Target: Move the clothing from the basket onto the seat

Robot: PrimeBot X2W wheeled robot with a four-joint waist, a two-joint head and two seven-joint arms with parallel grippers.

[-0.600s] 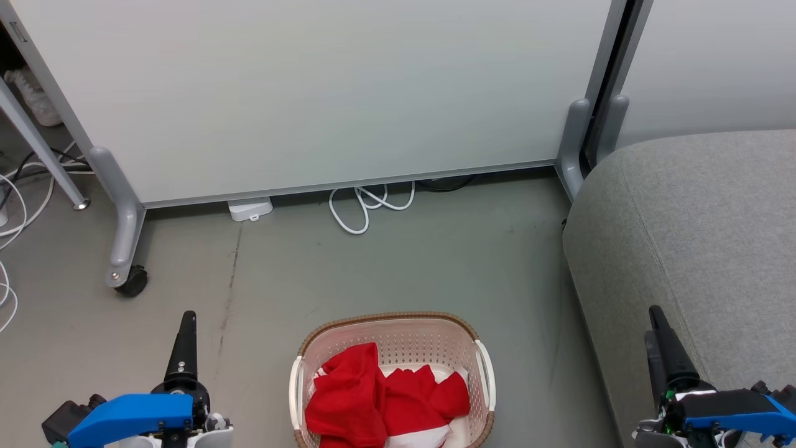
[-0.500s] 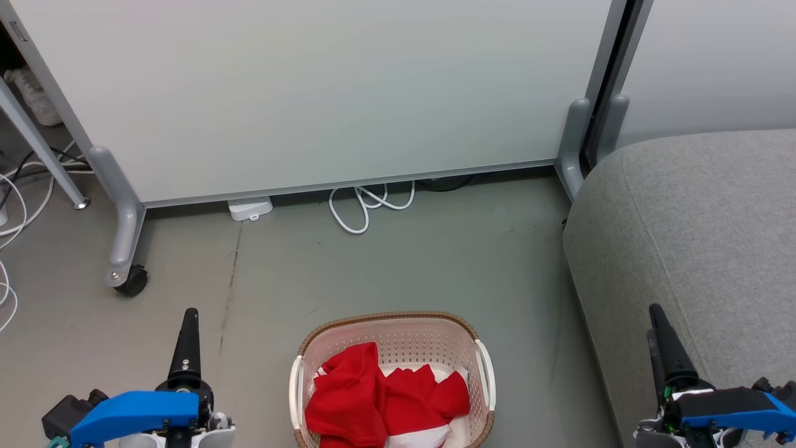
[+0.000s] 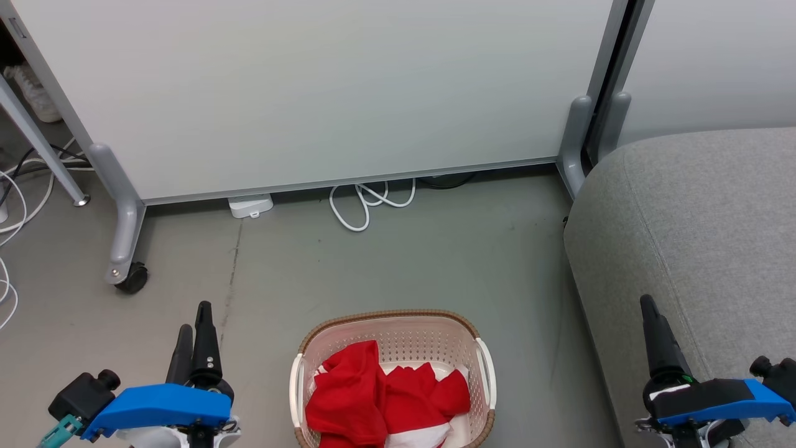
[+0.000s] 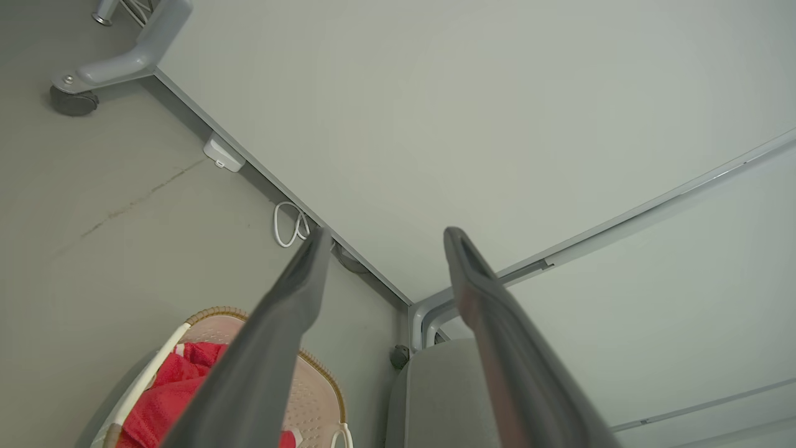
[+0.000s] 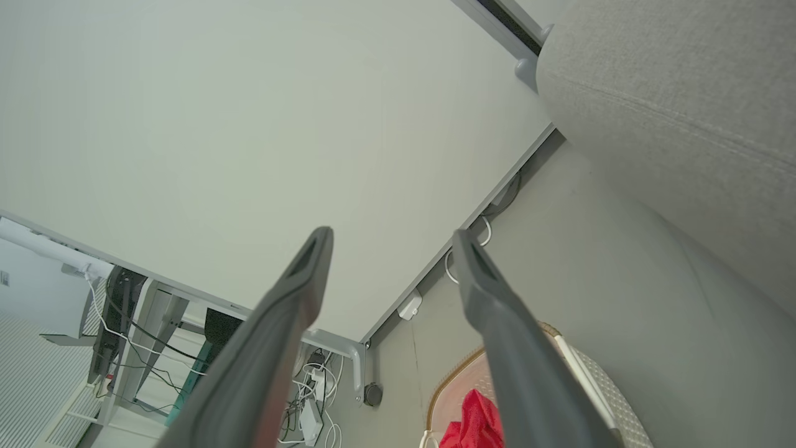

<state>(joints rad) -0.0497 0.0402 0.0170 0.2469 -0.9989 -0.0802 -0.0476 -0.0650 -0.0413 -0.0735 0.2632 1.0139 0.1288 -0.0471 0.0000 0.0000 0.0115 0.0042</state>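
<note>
The clothing lies heaped against the basket's near-left wall, beside the seat. Left gripper and right gripper hang wide, empty. Better to lower one onto the tallest fold and pinch deep

Crumpled bright red fabric clothing with white trim lies heaped inside the cream perforated plastic basket at bottom centre. The grey upholstered sofa seat fills the right side.
</note>
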